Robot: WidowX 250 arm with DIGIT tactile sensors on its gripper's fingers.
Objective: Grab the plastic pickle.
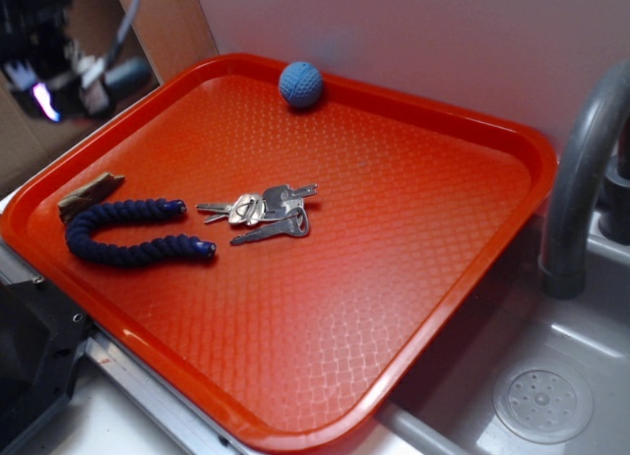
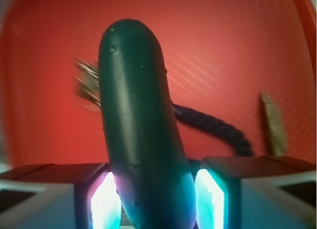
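Clamped between the two lit pads of the gripper in the wrist view: the pickle, dark green-grey, smooth with a few small bumps, gently curved, its rounded free end pointing up and away from the pads, its lower end hidden between them. Held above the red tray, clear of its textured floor. Behind the pickle, over the tray floor: a dark braided rope running out to the right, a blurred bunch of keys peeking out on the left, a thin brown strip further right, near the tray's right rim. In the exterior view, gripper blurred at the upper left, beyond the tray's far left corner; pickle a dark blur sticking out to its right. On the tray floor: the navy rope bent into a U near the left rim, the brown strip touching its upper end, the keys just right of the rope, a blue knitted ball against the far rim. Right of the tray: a grey sink with a drain, and a grey tap.
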